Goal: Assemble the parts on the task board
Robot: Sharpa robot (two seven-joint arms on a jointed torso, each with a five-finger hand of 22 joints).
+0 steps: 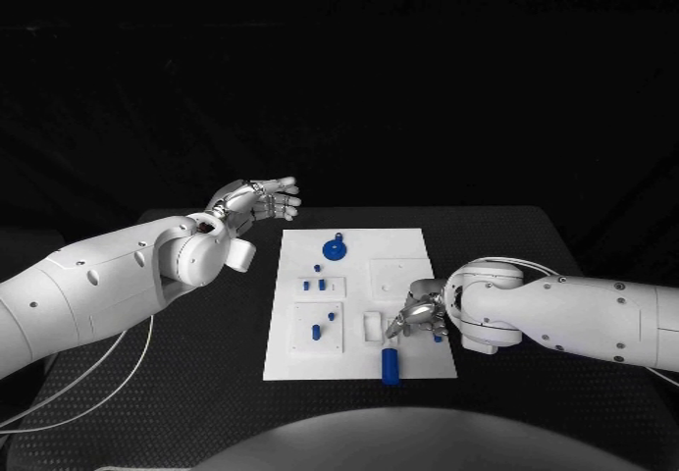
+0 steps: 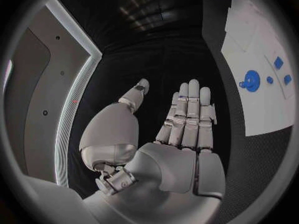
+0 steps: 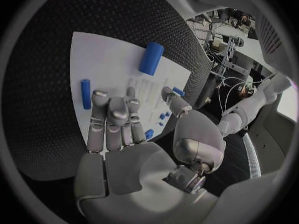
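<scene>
The white task board (image 1: 410, 245) lies mid-table. On it are a round blue part (image 1: 334, 250) near the far end, small blue pegs (image 1: 313, 285) in the middle and two more (image 1: 323, 325) nearer me. A blue cylinder (image 1: 390, 364) lies at the near edge. My right hand (image 1: 420, 319) hovers over the board's near right area, fingers partly curled and empty; the right wrist view shows the cylinder (image 3: 151, 58) beyond its fingertips and a slim blue piece (image 3: 85, 93) beside them. My left hand (image 1: 262, 201) is raised off the far left corner, open palm (image 2: 181, 149) empty.
The left wrist view shows the board (image 2: 261, 114) with the round part (image 2: 251, 80) off to the side of the hand. A black mesh mat (image 1: 212, 334) covers the table around the board. White cables (image 1: 85, 383) trail under my left arm.
</scene>
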